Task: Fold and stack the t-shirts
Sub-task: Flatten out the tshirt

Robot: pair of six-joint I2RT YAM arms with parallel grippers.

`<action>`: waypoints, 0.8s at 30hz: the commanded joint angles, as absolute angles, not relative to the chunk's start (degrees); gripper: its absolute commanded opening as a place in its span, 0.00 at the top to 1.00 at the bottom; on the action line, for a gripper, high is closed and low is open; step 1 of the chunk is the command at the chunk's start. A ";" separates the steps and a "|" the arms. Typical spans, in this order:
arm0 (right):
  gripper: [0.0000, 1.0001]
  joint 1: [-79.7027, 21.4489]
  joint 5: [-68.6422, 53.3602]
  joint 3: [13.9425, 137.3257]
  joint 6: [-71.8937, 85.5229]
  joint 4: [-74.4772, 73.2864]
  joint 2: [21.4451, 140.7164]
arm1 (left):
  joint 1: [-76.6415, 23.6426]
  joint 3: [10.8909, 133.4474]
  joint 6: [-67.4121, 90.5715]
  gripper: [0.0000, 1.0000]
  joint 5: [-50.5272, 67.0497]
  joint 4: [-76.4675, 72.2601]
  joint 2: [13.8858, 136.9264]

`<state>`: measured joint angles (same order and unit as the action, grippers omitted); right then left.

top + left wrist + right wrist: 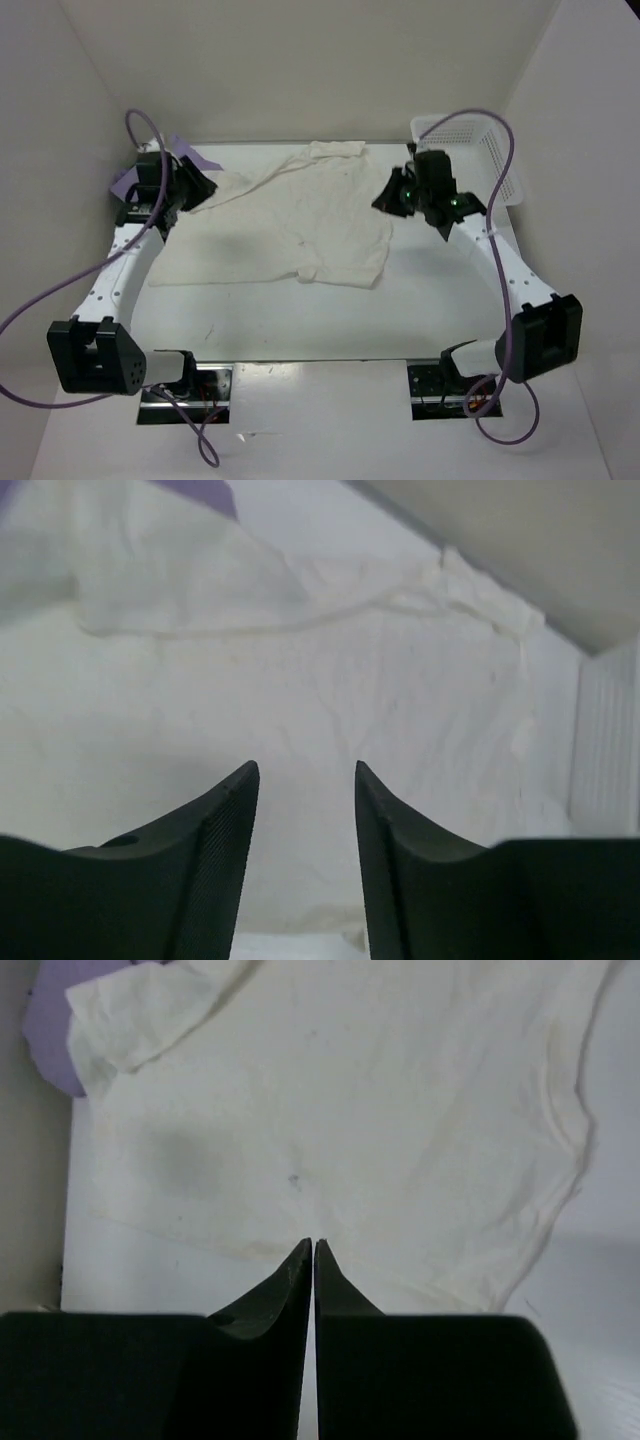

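A white t-shirt (310,215) lies spread across the middle of the table, wrinkled, with one sleeve reaching towards the back left. My left gripper (198,184) hovers over that sleeve, open, with nothing between its fingers; in the left wrist view my left gripper (307,770) looks down on the white t-shirt (350,680). A light purple t-shirt (125,183) peeks out at the back left corner, mostly hidden behind the left arm. My right gripper (386,202) hangs over the shirt's right edge, shut and empty. In the right wrist view my right gripper (313,1243) is above the white t-shirt (350,1090).
A white mesh basket (470,135) stands at the back right corner, behind the right arm, and its wall shows as the basket (605,740) in the left wrist view. White walls close in the table on three sides. Purple cables loop from both arms.
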<state>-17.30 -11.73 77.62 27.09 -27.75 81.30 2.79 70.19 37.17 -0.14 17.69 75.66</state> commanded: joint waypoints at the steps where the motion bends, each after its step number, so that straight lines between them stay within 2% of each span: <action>1: 0.94 -18.45 -11.60 59.66 31.89 -22.33 74.72 | -2.44 61.63 40.60 0.51 6.50 15.21 74.18; 3: 0.80 -19.16 -10.37 53.29 36.27 -21.80 70.50 | -7.10 55.91 42.88 0.51 6.50 13.98 73.65; 4: 0.68 -19.16 -11.24 47.61 37.78 -21.19 69.36 | -9.64 54.51 43.59 0.50 6.50 12.93 73.65; 6: 0.62 -19.86 -12.91 41.95 41.90 -19.52 66.37 | -12.20 50.82 44.30 0.45 7.12 10.90 74.88; 8: 0.51 -21.08 -14.32 36.84 44.11 -18.28 66.36 | -15.80 49.58 45.61 0.44 7.12 10.20 76.80; 10: 0.48 -24.42 -12.84 34.37 46.84 -16.89 67.06 | -18.27 48.52 46.14 0.41 7.12 9.32 78.22; 13: 0.35 -25.22 -10.11 30.86 47.37 -13.99 67.06 | -21.01 47.99 46.14 0.37 7.12 8.09 81.29; 15: 0.31 -25.22 -9.58 29.54 47.37 -10.39 66.53 | -21.71 47.99 46.14 0.34 7.12 6.78 83.31; 20: 0.30 -25.22 -8.09 31.71 45.27 -6.52 72.76 | -22.24 47.99 45.62 0.30 8.61 5.54 87.62; 22: 0.38 -25.22 -7.47 33.13 44.04 -5.28 77.24 | -22.24 47.99 45.09 0.29 9.14 5.02 88.33; 23: 0.48 -25.22 -7.47 34.35 44.03 -3.71 78.56 | -22.24 47.99 45.09 0.29 9.14 5.01 88.33; 24: 0.53 -25.22 -6.51 34.89 44.03 -3.00 79.88 | -22.24 47.99 45.09 0.29 9.14 5.01 88.94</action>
<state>-24.99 -9.41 31.46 44.93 -9.69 76.99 -22.11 48.34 45.28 7.92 8.10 88.12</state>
